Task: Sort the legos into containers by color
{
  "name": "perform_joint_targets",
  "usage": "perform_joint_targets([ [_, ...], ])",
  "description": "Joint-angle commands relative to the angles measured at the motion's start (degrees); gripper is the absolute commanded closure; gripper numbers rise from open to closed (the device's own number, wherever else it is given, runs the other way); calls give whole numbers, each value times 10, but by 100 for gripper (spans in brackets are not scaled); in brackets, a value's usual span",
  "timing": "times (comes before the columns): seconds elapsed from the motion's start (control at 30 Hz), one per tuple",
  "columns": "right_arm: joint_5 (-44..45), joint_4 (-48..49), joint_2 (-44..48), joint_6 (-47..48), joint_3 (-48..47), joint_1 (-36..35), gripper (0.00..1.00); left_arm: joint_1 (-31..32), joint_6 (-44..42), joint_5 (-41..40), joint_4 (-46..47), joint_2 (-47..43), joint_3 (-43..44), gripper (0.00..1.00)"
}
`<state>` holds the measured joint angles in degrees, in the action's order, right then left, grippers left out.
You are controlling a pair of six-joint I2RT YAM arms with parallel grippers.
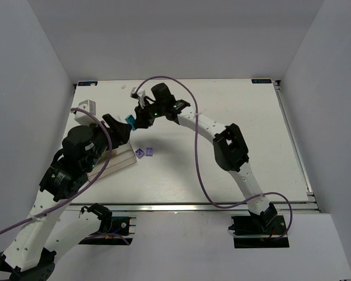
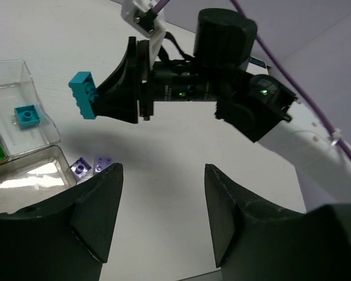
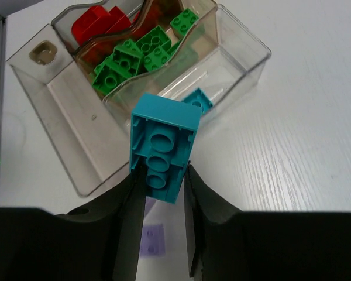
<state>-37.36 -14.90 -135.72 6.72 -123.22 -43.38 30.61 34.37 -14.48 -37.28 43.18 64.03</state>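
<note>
From above, your left arm (image 1: 76,152) hides most of the container (image 1: 118,161). Its compartments hold red bricks (image 3: 96,23), green bricks (image 3: 134,55) and 1 small teal brick (image 3: 198,100). Your right end effector (image 3: 162,178) pinches a long teal brick (image 3: 164,137) in the air near the container. Your left end effector (image 2: 161,205) is spread and holds nothing. 2 purple bricks (image 2: 90,166) lie on the bench (image 1: 234,99).

A clear plastic rectangular box (image 3: 245,47), split into side-by-side compartments, holds red studded bricks (image 3: 96,23) heaped in one, green studded bricks (image 3: 134,55) in the next and a single small teal brick (image 3: 198,100) in a third. A longer teal studded brick (image 3: 164,140) hangs in the air, pinched by the right gripper (image 3: 162,175), at about one o'clock from the box. Two small light purple bricks (image 2: 81,167) lie flat, one studs up, the other upside down, side by side just outside the box at three o'clock.
</note>
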Motion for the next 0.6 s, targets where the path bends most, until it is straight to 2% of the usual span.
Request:
perform_joint_targets([
  [0.0,46,135,-12,-7,-9,-40,91,3,17,-27,-57,-4,23,32],
  [0.07,83,187,-28,-2,-12,-54,85,3,17,-27,-70,-4,32,33],
  [0.2,134,218,-60,0,-35,-88,78,-2,14,-30,-91,-7,43,33],
  [0.3,155,228,-67,21,-34,-103,65,-2,15,-29,-102,-17,43,32],
  [0.37,158,224,-70,29,-30,-110,51,-7,16,-29,-104,-22,40,32],
  [0.47,171,221,-68,38,-16,-114,36,-7,19,-30,-108,-32,34,32],
  [0.57,181,217,-69,41,-12,-109,32,-7,22,-30,-107,-40,27,32],
])
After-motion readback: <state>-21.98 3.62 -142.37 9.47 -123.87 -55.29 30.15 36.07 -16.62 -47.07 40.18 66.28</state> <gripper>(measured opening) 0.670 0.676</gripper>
